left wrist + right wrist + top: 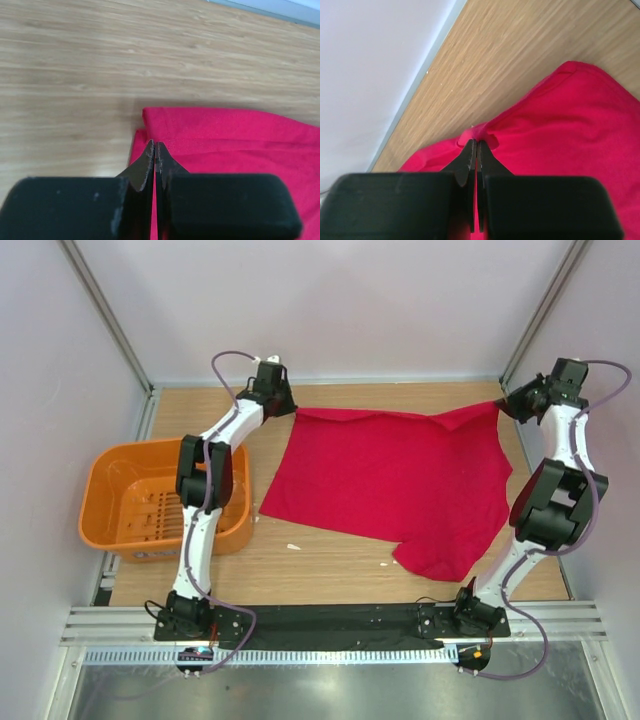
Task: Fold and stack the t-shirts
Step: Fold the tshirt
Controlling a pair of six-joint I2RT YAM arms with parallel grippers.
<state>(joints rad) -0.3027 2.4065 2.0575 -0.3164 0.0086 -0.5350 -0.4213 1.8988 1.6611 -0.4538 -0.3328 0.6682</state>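
The red t-shirt (400, 480) lies spread on the wooden table, one sleeve pointing to the near right. My left gripper (287, 407) is at its far left corner, jaws shut with red cloth showing between them (155, 146); the shirt (235, 145) lies flat past the tips. My right gripper (506, 405) is at the far right corner, shut on a small bunched pinch of the shirt (477, 142). The cloth (570, 130) is raised there and drapes away from the tips.
An orange slotted basket (108, 495) stands at the left of the table, beside the left arm. A small white scrap (293, 546) lies on the wood near the shirt's near edge. Walls enclose the back and sides.
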